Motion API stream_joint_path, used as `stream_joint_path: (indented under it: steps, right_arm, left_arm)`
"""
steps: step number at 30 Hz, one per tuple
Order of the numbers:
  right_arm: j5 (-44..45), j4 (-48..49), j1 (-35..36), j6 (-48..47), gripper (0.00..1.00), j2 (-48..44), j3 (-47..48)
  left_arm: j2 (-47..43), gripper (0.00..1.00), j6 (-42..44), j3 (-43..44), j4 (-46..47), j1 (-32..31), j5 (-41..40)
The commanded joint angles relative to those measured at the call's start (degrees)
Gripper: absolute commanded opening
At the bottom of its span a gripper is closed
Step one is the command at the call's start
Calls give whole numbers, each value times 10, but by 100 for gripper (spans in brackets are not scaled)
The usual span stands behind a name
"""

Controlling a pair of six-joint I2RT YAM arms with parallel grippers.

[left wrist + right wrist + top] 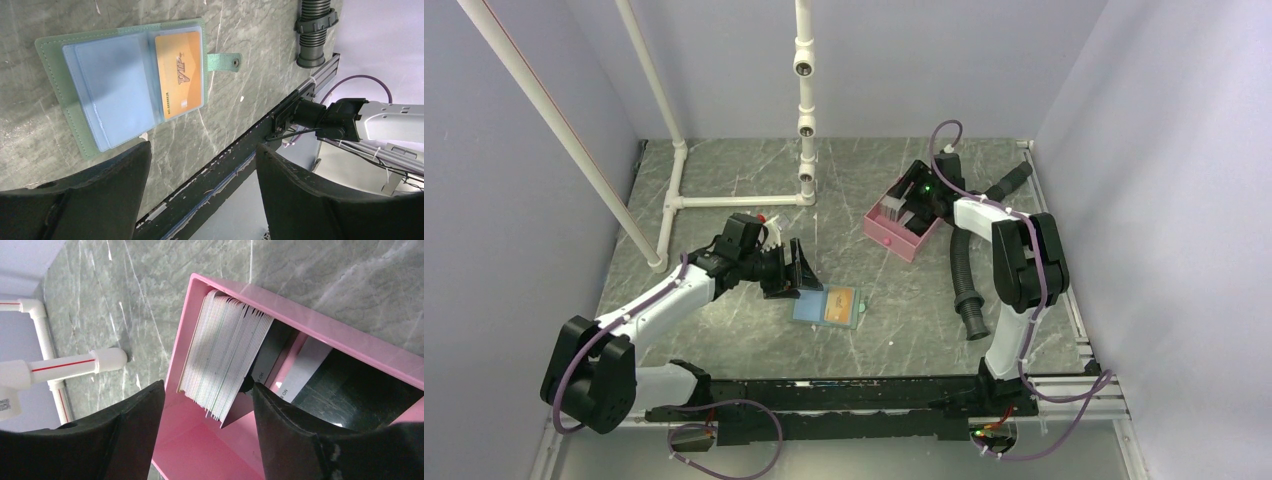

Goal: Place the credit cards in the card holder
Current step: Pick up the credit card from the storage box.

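The card holder lies open on the marble table, grey-green outside and light blue inside. A tan-orange credit card sits in its right sleeve. In the left wrist view the holder, the card and the snap tab show plainly. My left gripper is open and empty, just left of the holder. My right gripper is open over the pink tray. Its fingers straddle the lower end of a leaning stack of grey credit cards, with no grip.
A white pipe frame stands at the back and left. A black corrugated hose lies right of the holder. A black rail runs along the near edge. Darker cards and a label strip lie deeper in the tray.
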Motion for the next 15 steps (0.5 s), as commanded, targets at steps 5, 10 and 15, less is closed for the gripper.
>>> stream_joint_path:
  steps: [5,10,15]
  right_arm:
    - [-17,44,-3,7,54,5,20]
    - [-15,41,-3,8,43,1,19]
    - [-7,24,-2,-1,28,-9,20]
  left_arm:
    - [-14,81,-2,-9,29,2,18]
    - [-20,81,1,-10,24,2,15]
    - [-17,81,0,-12,28,2,16]
